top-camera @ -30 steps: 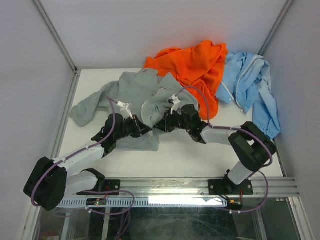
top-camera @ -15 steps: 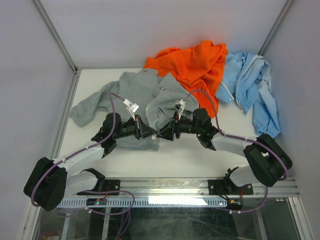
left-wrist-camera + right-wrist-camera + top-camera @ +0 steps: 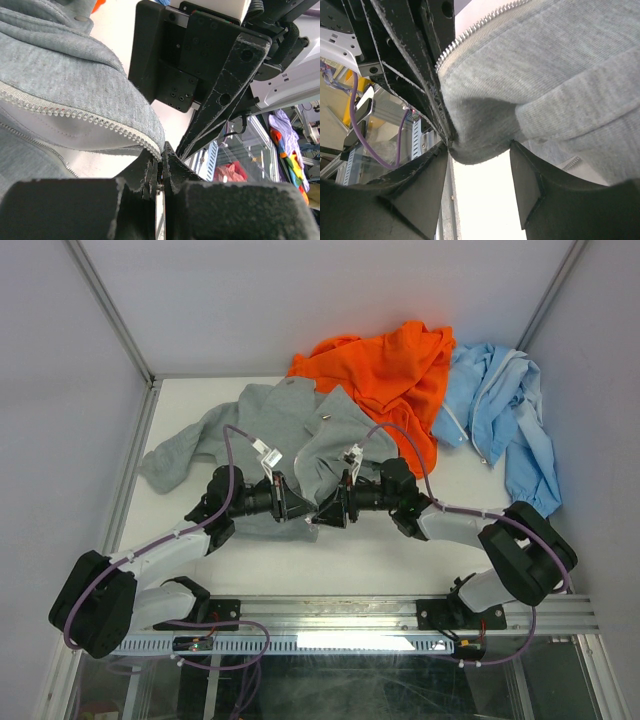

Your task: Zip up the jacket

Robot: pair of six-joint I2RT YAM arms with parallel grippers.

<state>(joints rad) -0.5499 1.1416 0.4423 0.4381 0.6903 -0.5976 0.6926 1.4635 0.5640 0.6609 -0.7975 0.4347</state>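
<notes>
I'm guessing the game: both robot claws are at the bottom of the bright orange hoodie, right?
No. The top view shows the left claw and right claw at the bottom of the light grey fleece jacket, not the bright orange hoodie.

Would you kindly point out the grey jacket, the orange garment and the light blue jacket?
grey jacket (image 3: 275,412): top view, the body fabric beyond the arms.
orange garment (image 3: 395,365): top view, middle of the heap.
light blue jacket (image 3: 500,405): top view, its crumpled middle.
</notes>
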